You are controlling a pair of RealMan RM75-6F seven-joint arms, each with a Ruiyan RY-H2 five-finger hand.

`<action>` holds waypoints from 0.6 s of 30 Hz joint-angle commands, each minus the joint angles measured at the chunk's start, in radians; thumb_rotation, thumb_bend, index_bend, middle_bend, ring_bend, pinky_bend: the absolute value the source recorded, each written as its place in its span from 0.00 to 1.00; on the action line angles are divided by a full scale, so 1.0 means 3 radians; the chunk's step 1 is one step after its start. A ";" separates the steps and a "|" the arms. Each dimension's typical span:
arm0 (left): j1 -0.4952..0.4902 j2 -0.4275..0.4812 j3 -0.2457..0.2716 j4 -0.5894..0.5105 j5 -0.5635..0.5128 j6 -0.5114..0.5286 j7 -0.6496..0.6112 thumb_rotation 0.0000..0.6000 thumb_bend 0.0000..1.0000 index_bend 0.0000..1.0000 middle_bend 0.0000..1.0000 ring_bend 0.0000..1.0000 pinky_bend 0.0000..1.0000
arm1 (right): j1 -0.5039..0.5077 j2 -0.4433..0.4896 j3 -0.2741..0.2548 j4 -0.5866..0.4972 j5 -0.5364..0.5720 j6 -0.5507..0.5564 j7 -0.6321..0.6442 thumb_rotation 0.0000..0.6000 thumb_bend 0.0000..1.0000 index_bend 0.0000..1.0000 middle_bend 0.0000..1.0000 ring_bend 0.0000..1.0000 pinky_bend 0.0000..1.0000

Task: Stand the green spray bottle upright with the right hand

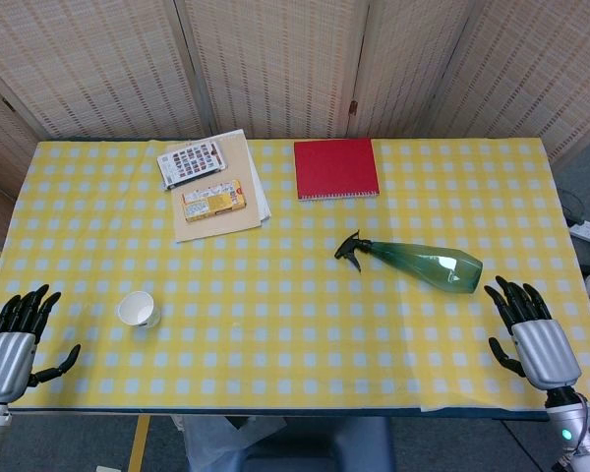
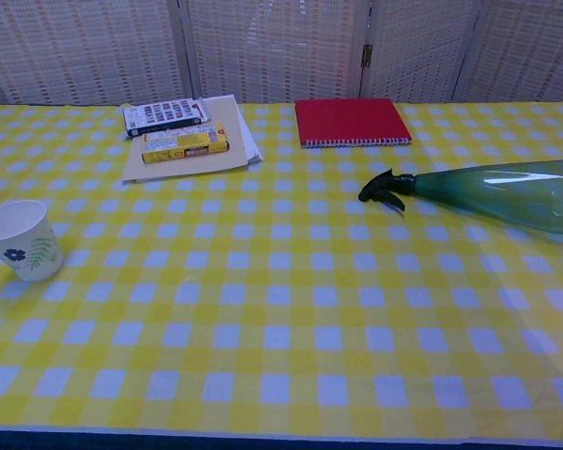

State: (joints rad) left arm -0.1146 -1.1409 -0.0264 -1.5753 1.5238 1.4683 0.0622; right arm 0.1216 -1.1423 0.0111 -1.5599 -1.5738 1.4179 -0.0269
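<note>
The green spray bottle [image 1: 425,264] lies on its side on the yellow checked table [image 1: 295,324], its black nozzle pointing left; in the chest view the bottle [image 2: 507,193] reaches the right edge. My right hand [image 1: 531,334] hovers over the table's near right corner, fingers spread, holding nothing, just below and right of the bottle's base. At the near left corner hovers my left hand [image 1: 15,339], also spread and empty. Neither hand shows in the chest view.
A paper cup [image 1: 138,309] stands near the left front. At the back lie a red notebook [image 1: 336,168], and a tan folder [image 1: 216,192] carrying a yellow box [image 1: 213,200] and a patterned box [image 1: 192,160].
</note>
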 commanded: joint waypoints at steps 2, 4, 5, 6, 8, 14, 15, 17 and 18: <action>-0.0009 0.0014 0.0001 -0.0031 -0.0016 -0.0025 0.0008 0.36 0.36 0.00 0.04 0.00 0.01 | 0.0014 -0.0017 0.0009 0.0029 0.0030 -0.0033 -0.0002 1.00 0.44 0.00 0.00 0.00 0.00; -0.0012 0.0011 0.0002 -0.0041 0.0007 -0.0012 0.0006 0.36 0.36 0.00 0.04 0.00 0.01 | 0.0029 -0.0049 0.0019 0.0083 0.0044 -0.0055 0.0005 1.00 0.44 0.00 0.00 0.00 0.00; -0.0011 0.0010 0.0006 -0.0042 0.0023 -0.0004 -0.0005 0.36 0.36 0.00 0.04 0.00 0.01 | 0.0034 -0.0074 0.0025 0.0108 0.0066 -0.0071 0.0010 1.00 0.44 0.00 0.00 0.00 0.00; -0.0012 0.0012 0.0011 -0.0043 0.0036 -0.0001 -0.0030 0.36 0.36 0.00 0.04 0.00 0.01 | 0.0044 -0.0110 0.0029 0.0134 0.0105 -0.0113 0.0004 1.00 0.44 0.00 0.00 0.00 0.00; -0.0016 0.0023 0.0010 -0.0054 0.0040 -0.0005 -0.0084 0.37 0.36 0.00 0.04 0.00 0.01 | 0.0089 -0.0156 0.0048 0.0137 0.0189 -0.0231 -0.0039 1.00 0.44 0.00 0.00 0.00 0.00; -0.0050 0.0048 0.0037 -0.0029 0.0164 -0.0003 -0.0300 0.37 0.37 0.00 0.04 0.00 0.01 | 0.0515 0.0003 0.0349 -0.0400 0.0669 -0.0894 -0.0297 1.00 0.44 0.00 0.00 0.02 0.00; -0.0049 0.0059 0.0050 -0.0029 0.0184 -0.0002 -0.0341 0.37 0.36 0.00 0.04 0.00 0.01 | 0.0601 0.0041 0.0421 -0.0496 0.0785 -0.0997 -0.0391 1.00 0.44 0.00 0.00 0.04 0.00; -0.0045 0.0080 0.0069 -0.0030 0.0220 0.0010 -0.0401 0.37 0.36 0.00 0.04 0.00 0.01 | 0.0789 0.0058 0.0556 -0.0611 0.1015 -0.1166 -0.0691 1.00 0.44 0.00 0.00 0.04 0.00; -0.0041 0.0099 0.0086 -0.0036 0.0243 0.0014 -0.0433 0.37 0.37 0.00 0.04 0.00 0.01 | 0.0924 0.0042 0.0638 -0.0678 0.1219 -0.1294 -0.0884 1.00 0.44 0.00 0.00 0.04 0.00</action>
State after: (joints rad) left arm -0.1273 -1.1174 -0.0068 -1.5860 1.5887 1.4701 -0.0591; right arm 0.2948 -1.1490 0.1254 -1.6878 -1.3331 1.1363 -0.1612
